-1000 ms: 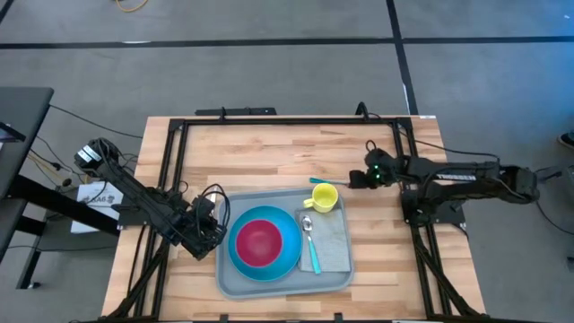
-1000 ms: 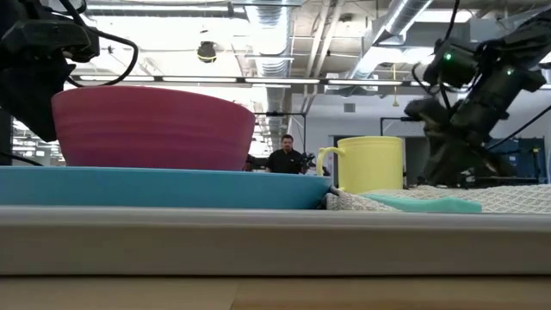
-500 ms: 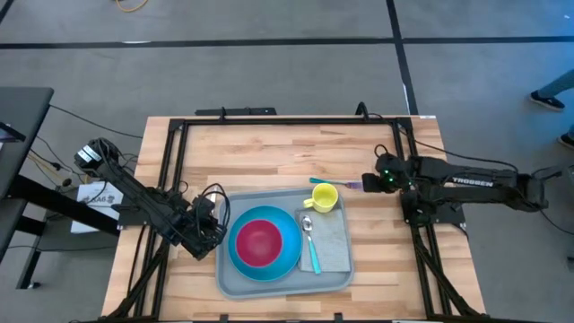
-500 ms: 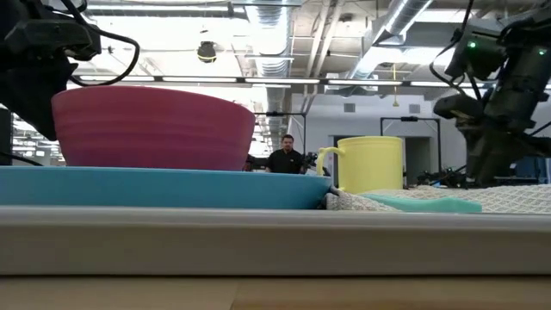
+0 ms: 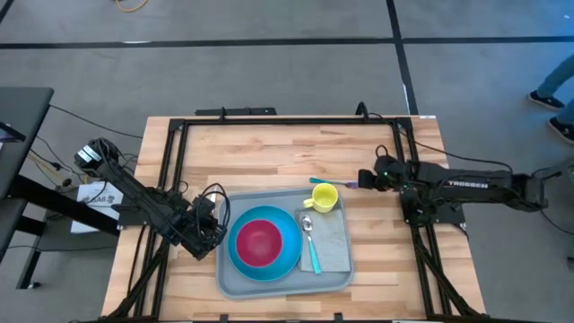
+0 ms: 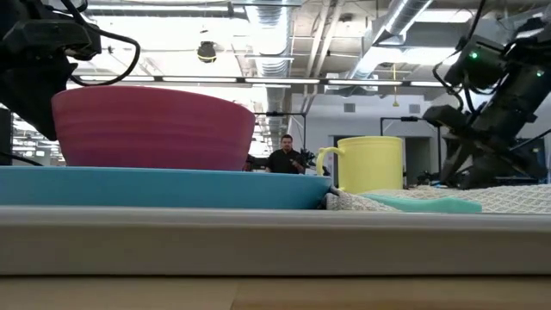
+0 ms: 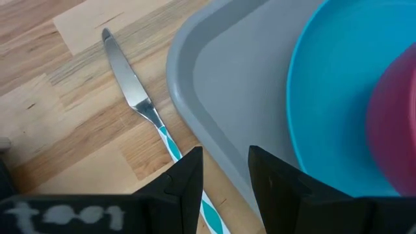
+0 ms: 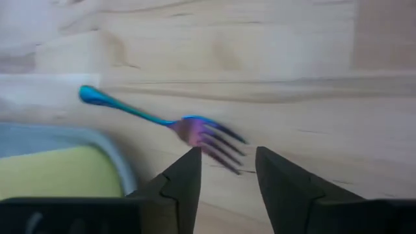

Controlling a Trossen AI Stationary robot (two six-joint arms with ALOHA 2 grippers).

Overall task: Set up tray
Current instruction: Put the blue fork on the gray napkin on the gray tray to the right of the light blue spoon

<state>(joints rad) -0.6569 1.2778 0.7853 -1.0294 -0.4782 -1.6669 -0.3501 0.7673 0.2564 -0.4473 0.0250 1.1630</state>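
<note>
Starting on your left, the left gripper point(image 5: 212, 226) sits low at the left edge of the tray point(image 5: 336, 280), and its fingers point(image 7: 185, 185) are a bit apart with nothing between them; through the wrist camera you can see a knife point(image 7: 133, 101) with a teal-and-white striped handle lying on the wooden table point(image 5: 269, 152) just beside the tray's rim. The tray itself sits near the front middle of the table, and it's carrying a blue plate point(image 5: 289, 256) with a pink bowl point(image 5: 258, 240) on top, then a grey cloth point(image 5: 334, 238) with a spoon point(image 5: 308, 235) on it, and a yellow mug point(image 5: 324, 197) at the back corner. Right of the mug, a fork point(image 8: 175, 123) with a blue-purple sheen lies on bare wood just off the tray. Your right gripper point(image 5: 366, 182) hovers right by that fork, fingers point(image 8: 182, 175) parted and gripping nothing. You can read white "TROSSEN" lettering along the right arm point(image 5: 466, 185).
</note>
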